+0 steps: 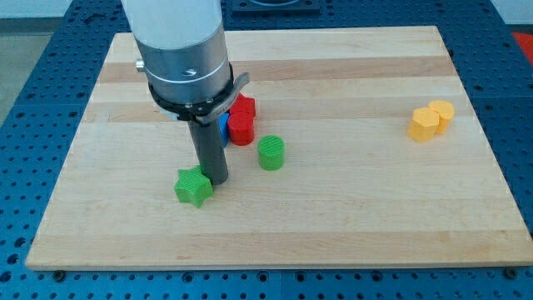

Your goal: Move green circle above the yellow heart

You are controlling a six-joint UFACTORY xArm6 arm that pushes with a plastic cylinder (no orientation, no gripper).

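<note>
Rod with no gripper puts my tip [216, 178] against green star [193, 187], left of green circle [271, 153], gripping nothing, yellow blocks [430, 120] far right.

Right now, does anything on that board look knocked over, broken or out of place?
Nothing stands out. The blocks all sit flat on the wooden board: green star beside my tip, green circle just right of it, red blocks behind, two yellow blocks far right.
</note>
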